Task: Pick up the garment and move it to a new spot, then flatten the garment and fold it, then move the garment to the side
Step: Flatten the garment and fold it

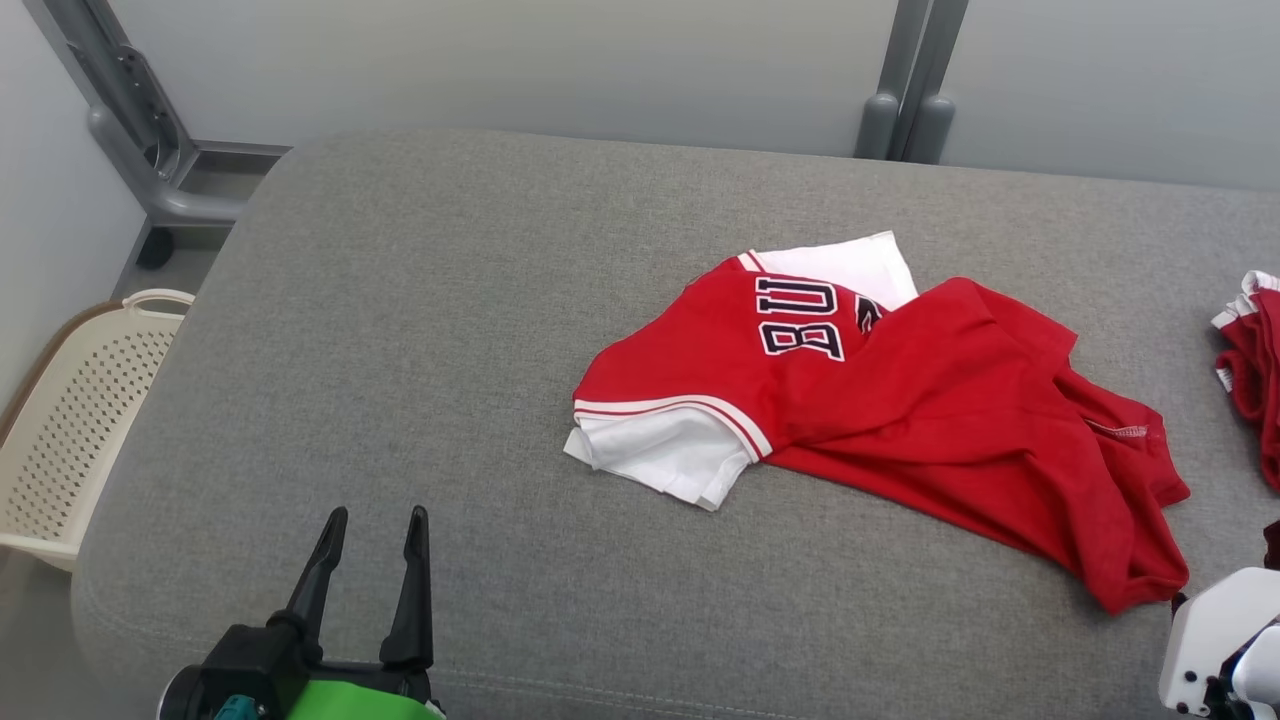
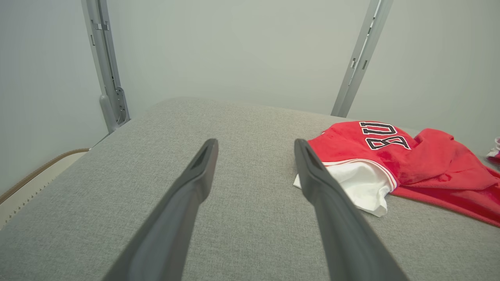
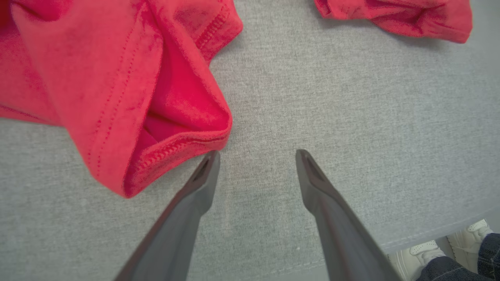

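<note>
Crumpled red-white jersey (image 1: 900,420) on coarse grey woven cushion (image 1: 400,350)

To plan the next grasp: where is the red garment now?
In the head view the red garment lies crumpled on the grey cushion, right of centre. In the right wrist view its near corner is just beside the right gripper.
</note>
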Robot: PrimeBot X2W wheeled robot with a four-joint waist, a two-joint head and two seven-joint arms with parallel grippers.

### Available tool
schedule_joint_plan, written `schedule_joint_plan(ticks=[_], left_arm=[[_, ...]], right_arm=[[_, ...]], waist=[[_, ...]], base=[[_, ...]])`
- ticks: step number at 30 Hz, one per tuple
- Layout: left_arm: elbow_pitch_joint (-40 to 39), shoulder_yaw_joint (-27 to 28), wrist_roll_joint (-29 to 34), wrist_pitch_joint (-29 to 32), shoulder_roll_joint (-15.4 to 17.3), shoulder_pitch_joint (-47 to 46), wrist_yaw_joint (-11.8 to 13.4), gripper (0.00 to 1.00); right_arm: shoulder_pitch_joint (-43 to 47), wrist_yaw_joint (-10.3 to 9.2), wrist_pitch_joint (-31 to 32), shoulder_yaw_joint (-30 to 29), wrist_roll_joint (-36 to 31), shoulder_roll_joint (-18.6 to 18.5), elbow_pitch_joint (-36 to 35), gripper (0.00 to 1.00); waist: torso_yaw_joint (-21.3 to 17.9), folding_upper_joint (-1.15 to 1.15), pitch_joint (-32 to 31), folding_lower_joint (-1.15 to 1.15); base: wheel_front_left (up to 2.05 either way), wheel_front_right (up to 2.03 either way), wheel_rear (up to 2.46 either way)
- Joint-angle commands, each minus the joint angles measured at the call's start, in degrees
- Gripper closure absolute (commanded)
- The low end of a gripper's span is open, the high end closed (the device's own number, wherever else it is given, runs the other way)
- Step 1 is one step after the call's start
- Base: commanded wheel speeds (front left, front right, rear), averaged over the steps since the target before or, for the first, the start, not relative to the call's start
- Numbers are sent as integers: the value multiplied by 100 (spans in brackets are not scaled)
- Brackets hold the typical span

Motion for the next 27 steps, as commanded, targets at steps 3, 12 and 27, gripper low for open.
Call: schedule_joint_plan(ticks=[3, 12, 27], left_arm=[[3, 16, 37, 4, 30, 79, -37, 0], [4, -40, 52, 4, 10, 44, -46, 0], [25, -37, 30, 4, -8, -172, -75, 0]], right_arm=[[-75, -8, -178, 41, 113, -19, -292, 0], [-507, -8, -129, 549, 415, -19, -515, 0], [-1068, -8, -102, 472, 512, -23, 575, 33]], waist=[[-53, 0, -31, 0], [-91, 0, -10, 0], [177, 0, 318, 0]], base=[[0, 0, 0], [0, 0, 0], [0, 0, 0]])
